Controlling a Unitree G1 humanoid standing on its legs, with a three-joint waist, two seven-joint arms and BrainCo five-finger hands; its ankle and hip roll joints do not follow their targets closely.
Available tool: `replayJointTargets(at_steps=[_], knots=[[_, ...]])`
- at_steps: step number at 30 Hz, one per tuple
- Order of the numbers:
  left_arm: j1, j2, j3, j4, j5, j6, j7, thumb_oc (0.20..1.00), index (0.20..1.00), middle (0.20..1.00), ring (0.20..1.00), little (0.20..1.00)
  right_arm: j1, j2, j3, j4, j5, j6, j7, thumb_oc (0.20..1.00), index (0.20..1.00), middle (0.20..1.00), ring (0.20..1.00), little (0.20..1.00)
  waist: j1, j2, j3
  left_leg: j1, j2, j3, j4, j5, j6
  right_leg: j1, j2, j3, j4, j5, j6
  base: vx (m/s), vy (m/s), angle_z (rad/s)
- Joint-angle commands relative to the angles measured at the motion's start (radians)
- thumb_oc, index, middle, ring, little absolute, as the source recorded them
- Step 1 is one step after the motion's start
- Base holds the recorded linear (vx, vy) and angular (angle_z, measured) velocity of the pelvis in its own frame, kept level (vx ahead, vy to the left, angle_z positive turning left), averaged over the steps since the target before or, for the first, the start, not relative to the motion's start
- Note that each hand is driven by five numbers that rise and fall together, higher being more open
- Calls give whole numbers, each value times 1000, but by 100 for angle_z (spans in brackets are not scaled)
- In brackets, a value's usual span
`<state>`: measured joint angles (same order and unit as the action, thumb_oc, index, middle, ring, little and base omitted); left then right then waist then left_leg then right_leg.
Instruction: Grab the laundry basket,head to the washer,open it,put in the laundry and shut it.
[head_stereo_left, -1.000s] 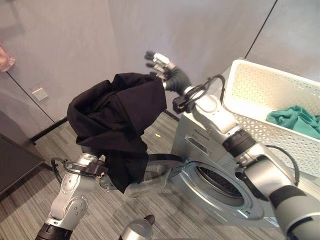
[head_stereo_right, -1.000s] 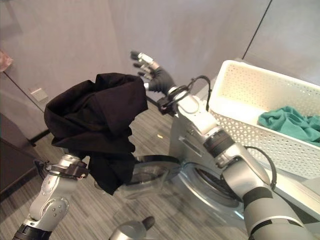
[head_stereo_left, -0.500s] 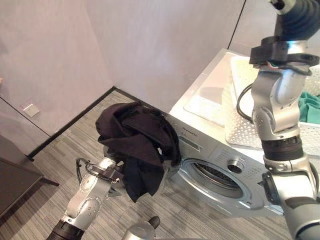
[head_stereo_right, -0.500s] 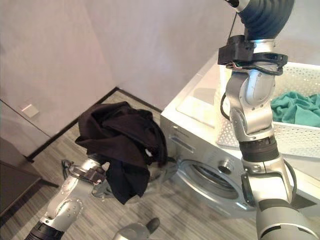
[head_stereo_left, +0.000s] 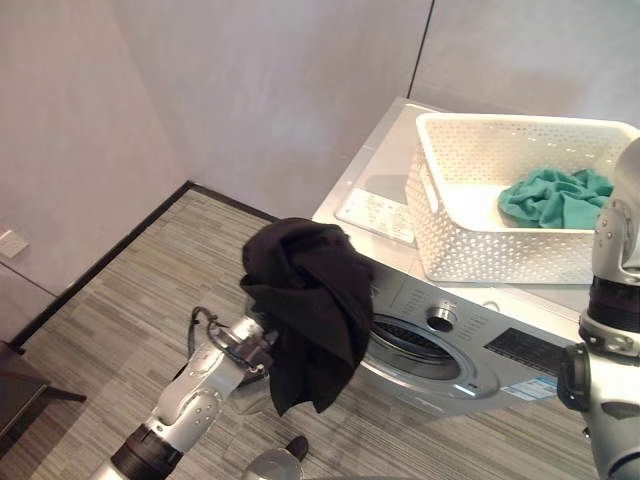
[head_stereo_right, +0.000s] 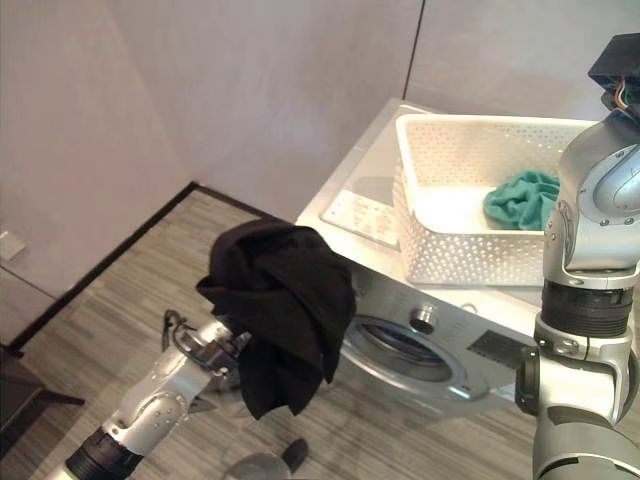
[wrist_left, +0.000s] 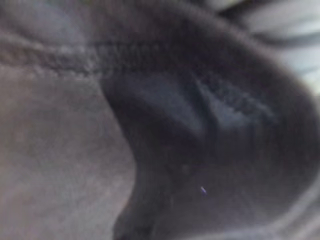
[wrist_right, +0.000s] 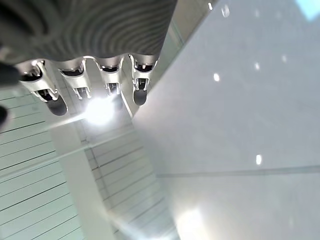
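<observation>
A black garment (head_stereo_left: 305, 300) hangs bunched over the end of my left arm (head_stereo_left: 200, 385), and my left hand is buried under it. The left wrist view has dark cloth (wrist_left: 150, 125) pressed close against it. The garment hangs just left of the white washer's (head_stereo_left: 500, 355) round drum opening (head_stereo_left: 415, 340), which stands open. On the washer's top sits the white perforated laundry basket (head_stereo_left: 470, 245) with a teal cloth (head_stereo_left: 555, 197) inside. My right arm (head_stereo_left: 615, 300) rises at the right edge. My right hand (wrist_right: 140, 85) points up at the ceiling with straight fingers and holds nothing.
Grey walls meet behind the washer, with a black skirting along the striped floor (head_stereo_left: 120, 300). A dark piece of furniture (head_stereo_left: 15, 385) stands at the lower left. A wall socket (head_stereo_left: 12, 243) sits low on the left wall.
The camera has swung toward the washer. My left arm has brought the black garment across beside the drum opening. My right arm has lifted up and away to the right.
</observation>
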<state>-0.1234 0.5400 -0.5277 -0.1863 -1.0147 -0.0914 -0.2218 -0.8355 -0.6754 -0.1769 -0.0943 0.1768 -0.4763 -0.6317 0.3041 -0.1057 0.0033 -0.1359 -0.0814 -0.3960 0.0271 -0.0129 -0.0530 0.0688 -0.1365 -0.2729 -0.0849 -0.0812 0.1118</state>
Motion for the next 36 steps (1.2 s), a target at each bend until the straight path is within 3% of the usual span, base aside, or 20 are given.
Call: replayJointTargets(at_steps=[1, 7, 10, 12, 19, 23, 29, 32, 33, 35, 36], knots=[[-4, -2, 9, -51, -66, -24, -45, 200, 200, 200, 200, 200, -11, -64, -43, 1, -71, -9, -97, 1000, 1000, 1000, 1000, 1000, 23, -9, -120, 8, 5, -68, -114, 56, 83, -89, 10, 23, -2, 116, 2, 9, 8, -11], [53, 2, 21, -9, -61, 5, -52, 200, 200, 200, 200, 200, 125, -210, -175, 83, -228, 132, -229, 1000, 1000, 1000, 1000, 1000, 4, -21, -123, 22, 15, -55, -114, 43, 86, -82, 14, 36, -2, 111, 6, 9, 8, -7], [84, 8, 28, 28, -44, 28, -74, 200, 200, 200, 200, 200, 279, -312, -248, 253, -215, 206, -242, 1000, 1000, 1000, 1000, 1000, -15, -33, -116, 35, 20, -51, -114, 35, 85, -71, 18, 34, -2, 110, 8, 31, -15, -1], [97, 19, 13, 58, -33, 39, -95, 200, 200, 200, 200, 200, 424, -406, -297, 483, -197, 256, -237, 1000, 1000, 1000, 1000, 1000, -23, -43, -106, 47, 26, -39, -112, 31, 86, -66, 27, 48, -2, 114, 7, 10, -37, -7], [99, 45, -13, 109, -6, 37, -116, 200, 200, 200, 200, 200, 549, -443, -261, 846, -110, 254, -161, 1000, 1000, 1000, 1000, 1000, -40, -50, -83, 66, 43, -6, -111, 19, 84, -65, 44, 80, -2, 109, 1, 7, -23, -21], [108, 53, 2, 129, 16, 20, -106, 200, 200, 200, 200, 200, 655, -329, -251, 1039, -8, 222, -93, 1000, 1000, 1000, 1000, 1000, -51, -52, -48, 65, 50, -2, -106, 18, 80, -65, 50, 81, -2, 101, -5, -1, -39, -11], [124, 52, 22, 150, 25, 20, -95, 200, 200, 200, 200, 200, 740, -193, -259, 1157, 115, 178, -38, 1000, 1000, 1000, 1000, 1000, -42, -64, 0, 53, 51, -18, -79, 10, 74, -58, 55, 64, -2, 93, -13, 15, -57, 4], [143, 41, 42, 175, 24, 18, -80, 200, 200, 200, 200, 200, 777, -20, -179, 1253, 168, 202, 47, 1000, 1000, 1000, 1000, 1000, -22, -65, 42, 25, 48, -26, -54, 11, 70, -66, 59, 47, -2, 92, -19, -7, -55, 6], [144, 44, 44, 176, 24, 17, -80, 200, 200, 200, 200, 200, 775, -18, -176, 1256, 170, 201, 49, 1000, 1000, 1000, 1000, 1000, -25, -68, 41, 24, 47, -26, -52, 10, 70, -66, 59, 46, -2, 92, -19, -21, -43, 11], [159, 37, 71, 200, 33, -4, -56, 200, 200, 200, 200, 200, 776, 70, -112, 1270, 167, 205, 83, 1000, 1000, 1000, 1000, 1000, -15, -71, 62, 4, 46, -33, -37, 11, 68, -71, 62, 39, -2, 88, -25, -30, -57, 19], [162, 34, 81, 210, 52, -26, -45, 200, 200, 200, 200, 200, 783, 153, -17, 1314, 115, 247, 143, 1000, 1000, 1000, 1000, 1000, -8, -70, 83, -12, 41, -33, -16, 9, 66, -73, 61, 32, -2, 89, -30, -69, -76, 26]])
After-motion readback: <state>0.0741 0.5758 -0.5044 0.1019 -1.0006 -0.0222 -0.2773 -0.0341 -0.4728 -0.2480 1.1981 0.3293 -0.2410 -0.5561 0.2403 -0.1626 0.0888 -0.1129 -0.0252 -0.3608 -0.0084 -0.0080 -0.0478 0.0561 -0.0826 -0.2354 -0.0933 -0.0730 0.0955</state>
